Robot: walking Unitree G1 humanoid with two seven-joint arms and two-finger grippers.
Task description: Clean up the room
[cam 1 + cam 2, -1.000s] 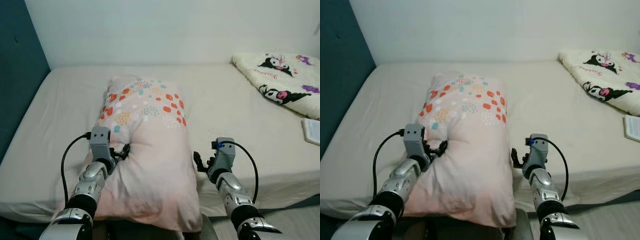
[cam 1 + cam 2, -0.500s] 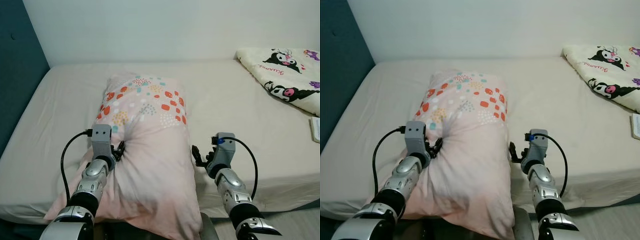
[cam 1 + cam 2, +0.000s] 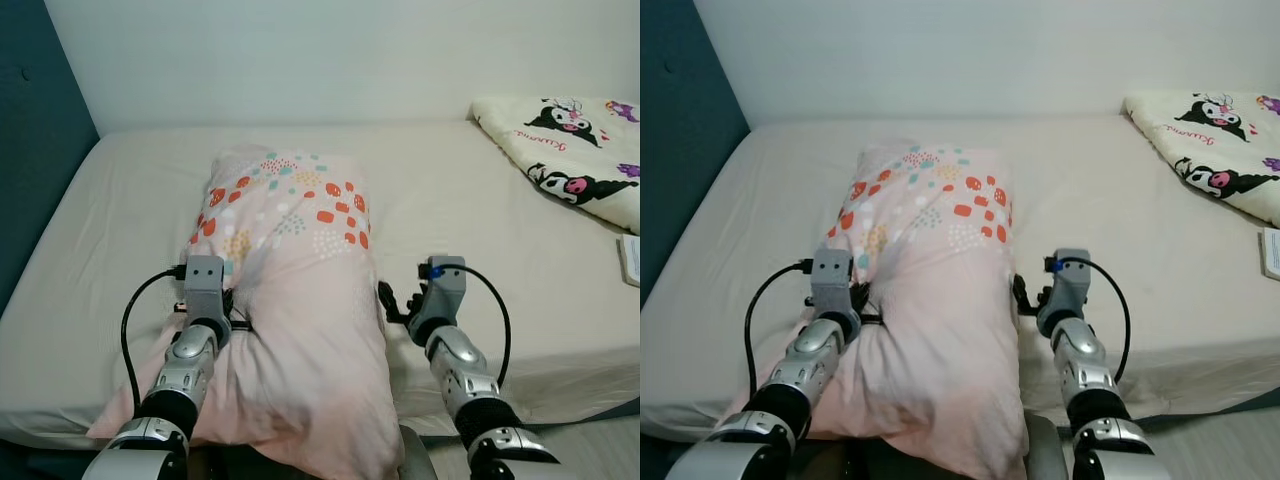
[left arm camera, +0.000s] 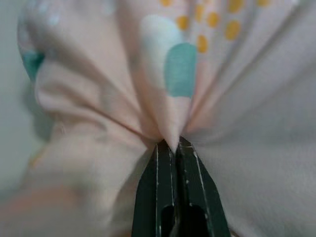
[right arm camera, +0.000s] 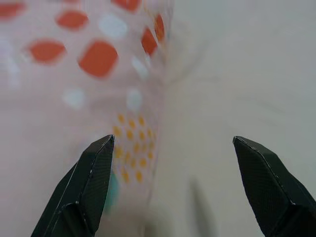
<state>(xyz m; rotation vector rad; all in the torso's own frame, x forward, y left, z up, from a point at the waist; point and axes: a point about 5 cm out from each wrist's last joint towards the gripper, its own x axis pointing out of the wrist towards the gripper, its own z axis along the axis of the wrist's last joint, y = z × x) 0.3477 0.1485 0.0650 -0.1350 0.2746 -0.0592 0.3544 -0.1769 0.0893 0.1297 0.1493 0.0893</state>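
From the head camera I see a pink pillow (image 3: 290, 300) with orange, teal and white dots lying lengthwise on the beige mattress (image 3: 470, 210), its near end hanging over the mattress's front edge between my two arms. My left gripper (image 4: 174, 147) is at the pillow's left side, about halfway along it; in the left wrist view its two black fingers (image 4: 154, 187) are pressed together with a pinch of the pillowcase caught between the tips, and the cloth fans out from that point in tight folds. My right gripper (image 5: 173, 148) sits at the pillow's right side, just beside the edge; in the right wrist view its fingers (image 5: 91, 177) are spread wide, one tip over the dotted fabric and the other over bare sheet, with nothing held between them. I cannot tell whether the tips touch the pillow. A cream blanket (image 3: 565, 150) printed with black-and-white cartoon characters lies folded at the far right corner of the mattress, well apart from the pillow. A white booklet or paper (image 3: 630, 258) rests at the right edge of the bed, near the blanket. A dark teal panel (image 3: 30, 140) borders the bed on the left, and a plain white wall (image 3: 300, 50) stands behind it.
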